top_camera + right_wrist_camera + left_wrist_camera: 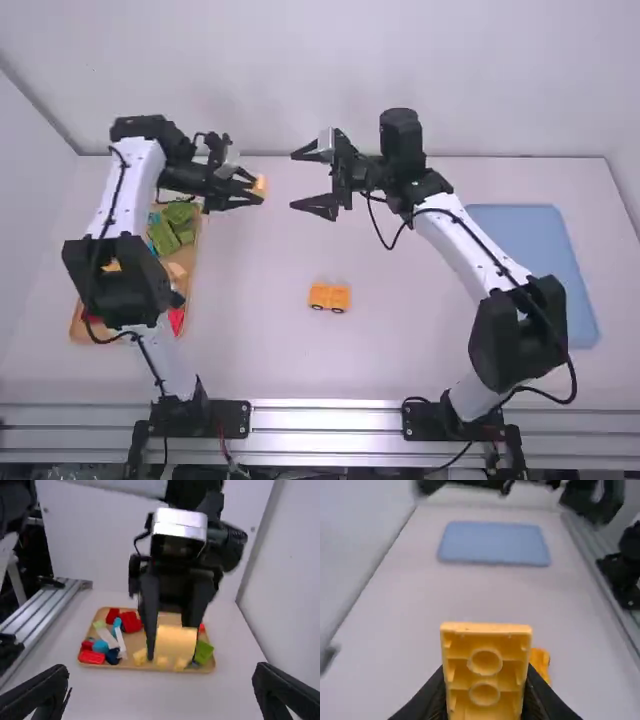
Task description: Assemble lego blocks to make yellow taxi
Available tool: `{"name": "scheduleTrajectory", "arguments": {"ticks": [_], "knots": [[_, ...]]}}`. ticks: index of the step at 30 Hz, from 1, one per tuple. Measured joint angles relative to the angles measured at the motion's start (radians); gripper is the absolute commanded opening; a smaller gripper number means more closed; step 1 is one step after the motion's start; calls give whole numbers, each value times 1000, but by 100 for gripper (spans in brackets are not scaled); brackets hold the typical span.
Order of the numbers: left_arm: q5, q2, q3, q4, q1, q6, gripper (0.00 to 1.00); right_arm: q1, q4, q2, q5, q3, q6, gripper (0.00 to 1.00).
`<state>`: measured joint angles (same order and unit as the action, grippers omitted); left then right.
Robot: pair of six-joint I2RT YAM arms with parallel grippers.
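Note:
In the high view my left gripper (236,188) is at the upper left, shut on a yellow block (259,187). The left wrist view shows this block (485,670) between the fingertips of my left gripper (484,700), its hollow side with two round tubes facing the camera. Facing it across a gap, my right gripper (314,180) stands open with nothing between its fingers; in the right wrist view my right gripper (161,692) has its fingers wide apart. On the table's middle sits a yellow car base with dark wheels (329,297).
A wooden tray (202,669) of loose colored blocks lies beneath the left arm, including green blocks (172,232) and a red block (131,622). The blue mat (535,260) lies on the right, partly behind the right arm.

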<state>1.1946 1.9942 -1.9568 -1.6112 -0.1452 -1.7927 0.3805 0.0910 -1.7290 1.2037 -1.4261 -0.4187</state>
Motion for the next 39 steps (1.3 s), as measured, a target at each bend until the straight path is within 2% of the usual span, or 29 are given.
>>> {"name": "scheduleTrajectory", "arguments": {"ticks": [4, 6, 10, 15, 20, 21, 23, 27, 29, 33, 34, 35, 36, 39], "knots": [[126, 0, 35, 0, 99, -124, 2, -11, 66, 0, 26, 8, 92, 100], [184, 0, 47, 0, 130, -177, 2, -21, 64, 0, 32, 8, 119, 91], [265, 0, 51, 0, 159, -225, 2, -29, 64, 0, 59, 8, 132, 83], [313, 0, 51, 9, 170, -250, 2, -29, 64, 0, 78, 8, 129, 78], [325, 0, 51, 23, 172, -261, 2, -16, 65, 0, 83, 8, 119, 66], [325, 0, 51, 25, 172, -262, 2, -11, 64, 0, 84, 8, 114, 61], [327, 0, 51, 26, 172, -266, 3, 0, 64, 0, 83, 8, 106, 59], [328, 0, 51, 30, 172, -269, 2, 1, 80, 0, 76, 8, 101, 45], [329, 0, 51, 31, 172, -269, 2, 1, 80, 0, 78, 8, 102, 41], [332, 0, 51, 29, 172, -268, 3, 1, 87, 0, 74, 8, 98, 22], [333, 0, 51, 29, 172, -264, 10, 1, 90, 0, 72, 8, 91, 11], [335, 0, 51, 25, 171, -258, 27, 1, 93, 0, 72, 8, 85, 6], [335, 0, 51, 22, 169, -252, 100, 1, 95, 0, 72, 8, 74, 0], [336, 0, 51, 32, 172, -263, 99, 0, 85, 0, 79, 10, 80, 0]]}}
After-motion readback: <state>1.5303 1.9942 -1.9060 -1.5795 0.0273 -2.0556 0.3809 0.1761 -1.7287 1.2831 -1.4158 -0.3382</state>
